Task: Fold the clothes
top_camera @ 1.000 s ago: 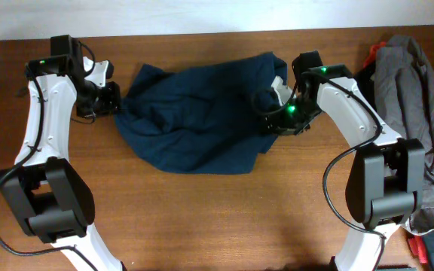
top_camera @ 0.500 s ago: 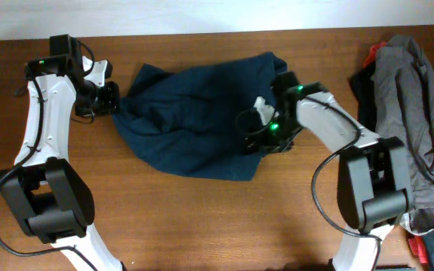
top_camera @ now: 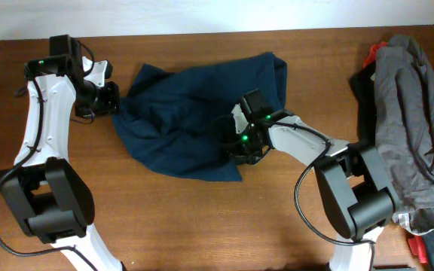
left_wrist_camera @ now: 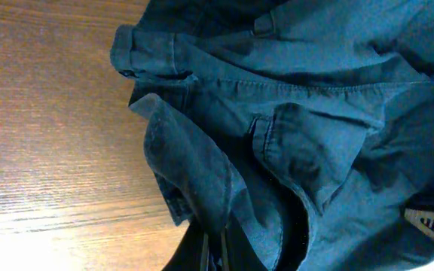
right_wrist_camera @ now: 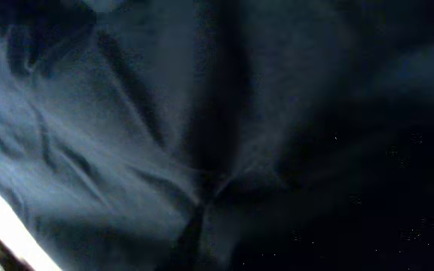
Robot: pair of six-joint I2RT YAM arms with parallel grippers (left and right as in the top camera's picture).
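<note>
Two claws, both clamped on crumpled dark navy woven shorts [top_camera: 179, 113] mid-tabletop [top_camera: 202, 218]: left claw [top_camera: 111, 98] at left edge, right claw [top_camera: 236, 147] at lower-right hem. Long axis runs between them.

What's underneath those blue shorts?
The wooden table shows all around the shorts, so they seem to lie on it. Anything directly beneath is hidden by the cloth.
</note>
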